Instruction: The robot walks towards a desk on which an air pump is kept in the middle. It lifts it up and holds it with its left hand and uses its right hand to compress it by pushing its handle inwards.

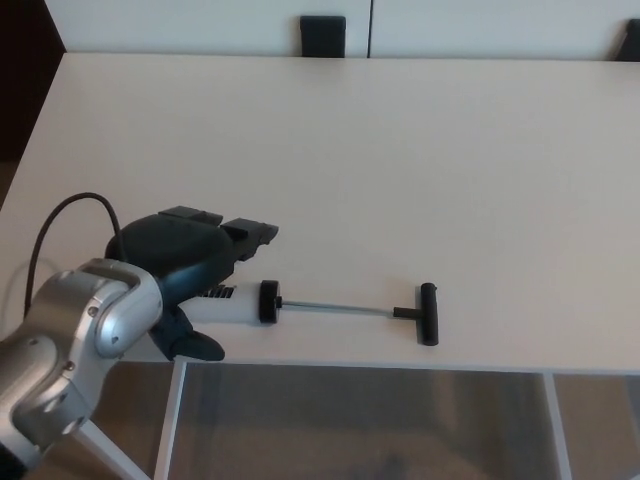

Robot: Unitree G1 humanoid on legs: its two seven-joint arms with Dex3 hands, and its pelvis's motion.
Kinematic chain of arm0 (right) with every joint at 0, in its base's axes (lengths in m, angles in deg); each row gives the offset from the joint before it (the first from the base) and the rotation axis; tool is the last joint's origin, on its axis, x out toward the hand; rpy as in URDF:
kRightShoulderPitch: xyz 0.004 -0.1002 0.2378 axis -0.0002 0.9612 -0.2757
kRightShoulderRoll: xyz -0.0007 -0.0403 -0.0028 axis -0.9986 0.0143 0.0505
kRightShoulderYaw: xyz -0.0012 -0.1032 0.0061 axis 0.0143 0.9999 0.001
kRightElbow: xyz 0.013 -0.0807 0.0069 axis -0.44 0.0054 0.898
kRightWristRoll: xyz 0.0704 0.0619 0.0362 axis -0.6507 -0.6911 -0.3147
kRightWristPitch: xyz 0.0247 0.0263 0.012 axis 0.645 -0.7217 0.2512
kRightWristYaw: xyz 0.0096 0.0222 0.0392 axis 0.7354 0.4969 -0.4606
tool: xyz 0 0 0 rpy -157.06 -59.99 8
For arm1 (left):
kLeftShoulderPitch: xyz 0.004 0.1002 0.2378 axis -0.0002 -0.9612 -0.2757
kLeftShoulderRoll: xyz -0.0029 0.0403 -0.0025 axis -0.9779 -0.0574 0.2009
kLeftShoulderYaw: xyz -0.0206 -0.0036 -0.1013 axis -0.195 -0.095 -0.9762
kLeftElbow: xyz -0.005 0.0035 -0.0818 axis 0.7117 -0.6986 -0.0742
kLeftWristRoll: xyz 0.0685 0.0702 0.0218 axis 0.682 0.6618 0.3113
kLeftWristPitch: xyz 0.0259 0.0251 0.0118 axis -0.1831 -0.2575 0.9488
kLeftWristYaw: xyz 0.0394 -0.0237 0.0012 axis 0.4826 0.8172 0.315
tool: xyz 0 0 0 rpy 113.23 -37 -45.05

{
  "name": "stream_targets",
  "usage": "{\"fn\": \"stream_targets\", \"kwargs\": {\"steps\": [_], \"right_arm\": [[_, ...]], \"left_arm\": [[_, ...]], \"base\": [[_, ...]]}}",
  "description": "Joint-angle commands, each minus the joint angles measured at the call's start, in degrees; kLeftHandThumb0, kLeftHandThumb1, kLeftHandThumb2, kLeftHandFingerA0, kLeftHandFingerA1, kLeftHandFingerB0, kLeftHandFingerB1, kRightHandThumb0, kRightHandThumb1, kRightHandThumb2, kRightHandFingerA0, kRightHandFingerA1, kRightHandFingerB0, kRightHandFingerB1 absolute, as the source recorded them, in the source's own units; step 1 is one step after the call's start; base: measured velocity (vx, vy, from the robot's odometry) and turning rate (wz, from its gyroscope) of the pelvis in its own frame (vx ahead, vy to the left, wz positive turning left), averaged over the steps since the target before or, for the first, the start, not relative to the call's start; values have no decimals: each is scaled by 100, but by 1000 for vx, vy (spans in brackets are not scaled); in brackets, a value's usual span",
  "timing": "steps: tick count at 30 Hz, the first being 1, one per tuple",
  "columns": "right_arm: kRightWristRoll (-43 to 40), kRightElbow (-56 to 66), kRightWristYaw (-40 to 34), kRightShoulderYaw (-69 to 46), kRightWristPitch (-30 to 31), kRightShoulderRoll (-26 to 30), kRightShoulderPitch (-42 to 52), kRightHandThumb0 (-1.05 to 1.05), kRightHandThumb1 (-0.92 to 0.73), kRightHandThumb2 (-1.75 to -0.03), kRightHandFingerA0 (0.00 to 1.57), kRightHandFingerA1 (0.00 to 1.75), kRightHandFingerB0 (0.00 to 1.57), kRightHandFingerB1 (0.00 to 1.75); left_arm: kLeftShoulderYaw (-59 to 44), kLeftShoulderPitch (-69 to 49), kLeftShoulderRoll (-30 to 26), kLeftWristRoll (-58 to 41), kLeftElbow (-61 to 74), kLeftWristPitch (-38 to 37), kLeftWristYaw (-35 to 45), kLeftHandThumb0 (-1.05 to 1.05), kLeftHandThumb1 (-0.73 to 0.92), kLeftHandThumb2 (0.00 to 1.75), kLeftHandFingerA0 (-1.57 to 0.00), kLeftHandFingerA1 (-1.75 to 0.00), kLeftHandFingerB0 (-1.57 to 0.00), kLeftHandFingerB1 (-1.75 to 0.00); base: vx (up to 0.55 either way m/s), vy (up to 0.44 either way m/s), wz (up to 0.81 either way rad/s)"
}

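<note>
The air pump lies near the desk's front edge, its white barrel (232,305) with black lettering partly hidden under my left hand. A black cap (267,301) ends the barrel, a thin metal rod (335,308) runs right, and the black T-handle (426,313) sits at its far end, pulled out. My left hand (185,262) hovers over the barrel's left part with fingers spread above it and the thumb below by the desk edge. The hand is open and is not closed on the barrel. My right hand does not show.
The pale desk (400,160) stretches far back and to the right. Two small black blocks show at its far edge. The front edge runs just below the pump, with the floor and white desk legs (168,420) beneath.
</note>
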Motion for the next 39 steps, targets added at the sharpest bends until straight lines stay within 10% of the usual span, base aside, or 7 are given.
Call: {"fn": "stream_targets", "kwargs": {"steps": [1, 16, 17, 21, 22, 28, 39], "right_arm": [[-48, 13, 54, -29, 64, 82, -45, -63, -63, -101, 40, 57, 22, 46], [-76, -10, 139, -54, 41, 90, -74, -66, -63, -101, 39, 56, 21, 45], [-76, -11, 135, -54, 50, 88, -88, -66, -63, -101, 40, 56, 21, 45], [-95, -6, 157, -66, 50, 83, -101, -68, -64, -100, 39, 56, 22, 45], [-111, 2, 185, -76, 43, 82, -95, -69, -65, -100, 38, 55, 22, 45], [-131, 0, 192, -91, 27, 72, -115, -69, -65, -100, 39, 55, 23, 45], [-107, 4, 202, -56, 0, 81, -106, -65, -63, -101, 39, 56, 21, 45]], "left_arm": [[-12, -69, 120, 319, -163, -233, -103, -60, 37, 72, -8, -40, -8, -25], [-31, -128, 210, 662, -409, -424, -272, -32, 25, 85, -1, -49, 0, -47], [-30, -119, 214, 678, -439, -447, -291, -53, 45, 54, -20, -31, -16, -27], [-41, -110, 230, 729, -497, -503, -325, -53, 45, 54, -21, -31, -17, -27], [-45, -120, 235, 762, -506, -514, -353, -30, 25, 85, -6, -50, -5, -49], [-93, -81, 214, 838, -554, -601, -404, -30, 26, 86, -7, -51, -7, -50], [229, 71, 146, 1774, -947, -653, -901, -45, 63, 59, -72, -62, -76, -49]], "base": [[0, 0, 0], [0, 0, 0], [0, 0, 0], [0, 0, 0], [0, 0, 0], [0, 0, 0], [0, 0, 0]]}}
